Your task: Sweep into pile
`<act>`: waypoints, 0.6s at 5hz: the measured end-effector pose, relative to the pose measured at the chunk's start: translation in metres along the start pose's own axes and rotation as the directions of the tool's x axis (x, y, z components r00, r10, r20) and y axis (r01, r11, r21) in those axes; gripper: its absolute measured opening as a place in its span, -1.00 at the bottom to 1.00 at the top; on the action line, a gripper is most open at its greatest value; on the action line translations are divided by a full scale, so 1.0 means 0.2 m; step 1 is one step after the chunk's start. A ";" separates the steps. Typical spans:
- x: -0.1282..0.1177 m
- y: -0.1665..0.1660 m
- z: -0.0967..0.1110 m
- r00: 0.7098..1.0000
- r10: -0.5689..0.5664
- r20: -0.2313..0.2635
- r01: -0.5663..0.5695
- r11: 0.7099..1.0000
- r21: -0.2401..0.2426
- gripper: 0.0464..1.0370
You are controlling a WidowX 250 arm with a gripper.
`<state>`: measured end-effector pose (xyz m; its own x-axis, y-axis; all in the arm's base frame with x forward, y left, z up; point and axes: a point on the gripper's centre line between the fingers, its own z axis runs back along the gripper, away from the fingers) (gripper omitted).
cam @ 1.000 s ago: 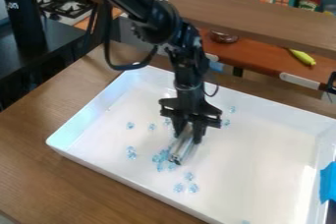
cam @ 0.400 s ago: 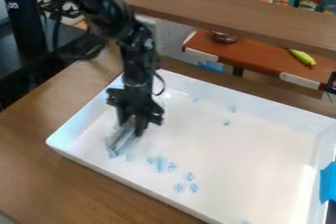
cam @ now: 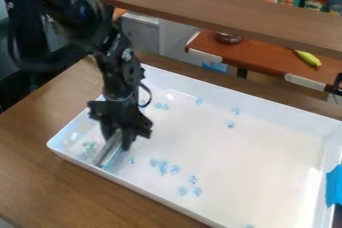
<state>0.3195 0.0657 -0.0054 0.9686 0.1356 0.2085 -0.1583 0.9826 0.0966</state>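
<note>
Toward the left end of the white tray (cam: 220, 147), my gripper (cam: 117, 139) hangs low, shut on a clear, silvery sweeping tool (cam: 109, 153) that slants down to the tray floor by the near left wall. Small pale blue pieces (cam: 162, 167) lie loosely grouped right of the tool, reaching toward two pieces (cam: 190, 191) by the near wall. One piece (cam: 131, 160) sits just beside the tool. Greenish-blue bits (cam: 89, 147) are left of it. Others lie farther back, near the arm (cam: 162, 106) and mid-tray (cam: 231, 125). The arm hides part of the tray's left side.
A raised wooden shelf (cam: 220, 14) runs across behind the tray. Blue tape (cam: 334, 186) covers part of the tray's right wall. Behind stands a brown counter (cam: 267, 64) with a yellow banana-like toy (cam: 308, 57) and a small dark bowl (cam: 228, 37).
From mid-tray, my gripper has moved left with the tool to the tray's left end. Pieces formerly left of the tool have shifted, and ones behind the arm have come into sight.
</note>
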 end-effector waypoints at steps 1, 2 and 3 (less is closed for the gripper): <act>0.04 -0.18 0.10 0.997 0.005 0.080 0.002 0.996 -0.089 -0.31; 0.01 -0.37 0.14 0.997 0.001 0.078 0.009 0.992 -0.124 -0.31; 0.01 -0.57 0.16 0.998 0.016 0.054 -0.007 0.989 -0.150 -0.31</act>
<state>0.3342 -0.0497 0.0148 0.9542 0.1438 0.2622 -0.1348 0.9895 -0.0520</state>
